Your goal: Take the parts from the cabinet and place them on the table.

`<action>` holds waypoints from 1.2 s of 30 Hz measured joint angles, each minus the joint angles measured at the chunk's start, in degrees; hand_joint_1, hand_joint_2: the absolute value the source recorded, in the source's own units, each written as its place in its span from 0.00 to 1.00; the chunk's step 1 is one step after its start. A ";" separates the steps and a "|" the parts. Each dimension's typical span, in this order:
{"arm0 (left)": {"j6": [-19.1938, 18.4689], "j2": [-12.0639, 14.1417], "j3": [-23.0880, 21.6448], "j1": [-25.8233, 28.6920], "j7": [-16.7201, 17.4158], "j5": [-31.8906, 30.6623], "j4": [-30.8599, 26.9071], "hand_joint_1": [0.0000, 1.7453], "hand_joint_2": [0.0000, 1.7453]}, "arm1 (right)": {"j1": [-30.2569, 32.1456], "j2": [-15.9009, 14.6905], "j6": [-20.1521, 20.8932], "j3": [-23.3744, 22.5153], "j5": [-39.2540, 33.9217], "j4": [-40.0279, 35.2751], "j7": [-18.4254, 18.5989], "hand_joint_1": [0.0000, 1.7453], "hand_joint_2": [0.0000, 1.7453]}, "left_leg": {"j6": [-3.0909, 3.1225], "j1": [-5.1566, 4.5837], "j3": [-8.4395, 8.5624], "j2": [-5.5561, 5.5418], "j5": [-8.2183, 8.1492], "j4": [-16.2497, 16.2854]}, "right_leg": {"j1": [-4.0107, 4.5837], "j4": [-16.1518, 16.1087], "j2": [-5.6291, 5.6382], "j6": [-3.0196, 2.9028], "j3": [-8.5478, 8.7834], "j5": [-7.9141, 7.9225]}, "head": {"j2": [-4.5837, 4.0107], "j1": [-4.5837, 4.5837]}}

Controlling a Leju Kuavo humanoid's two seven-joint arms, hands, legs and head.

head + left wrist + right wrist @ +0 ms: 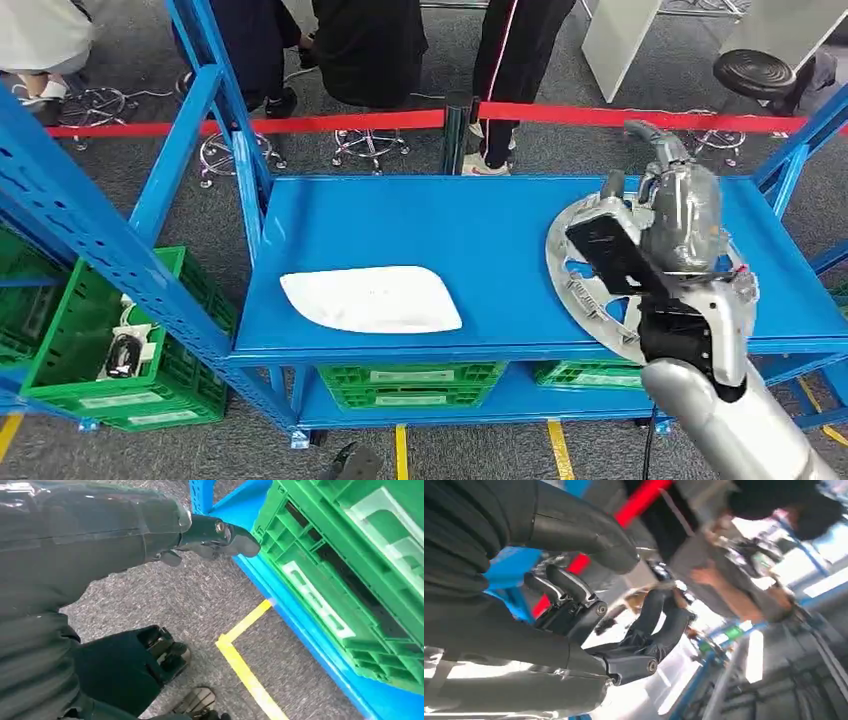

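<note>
A round silver disc with cut-outs [585,275] lies flat on the right part of the blue table top [480,215]. My right hand [680,225] is above it. In the right wrist view the dark fingers [659,630] curl round nothing. A white curved panel [370,298] lies flat on the table, left of middle, near the front edge. My left hand [150,545] hangs low beside the floor, fingers apart and holding nothing, close to a green crate [350,580] on the lowest shelf.
Green crates [110,340] sit in the blue rack at the left, and more [410,380] sit under the table. A red barrier tape [350,122] runs behind the table, with people standing beyond it. Yellow floor tape [245,665] marks the grey carpet.
</note>
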 joint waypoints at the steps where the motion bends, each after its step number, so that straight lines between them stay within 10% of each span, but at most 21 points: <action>1: -0.29 0.02 -0.02 -0.01 0.51 -0.24 -0.02 0.00 1.00 | 0.00 0.11 0.75 0.53 0.42 1.02 0.18 1.00 1.00 | 0.00 0.00 -0.01 0.08 -0.01 0.00 | 0.01 0.00 0.02 0.00 -0.02 0.00 | 0.00 -0.04; 17: -1.33 1.29 -1.40 -0.08 3.33 -2.97 -2.51 0.00 1.00 | -2.94 2.25 4.99 7.19 0.99 28.37 2.78 1.00 1.00 | 0.01 0.00 -0.17 0.34 -0.04 0.00 | 0.03 0.00 0.23 -0.01 -0.29 0.00 | 0.00 0.02; 36: -2.01 1.86 -2.52 -0.14 3.06 -3.76 -2.78 0.00 1.00 | -7.16 6.95 0.42 11.50 0.18 42.36 -0.53 1.00 1.00 | 0.01 0.01 -0.18 0.52 -0.04 -0.01 | 0.04 0.08 0.30 -0.02 -0.32 0.01 | 0.00 0.00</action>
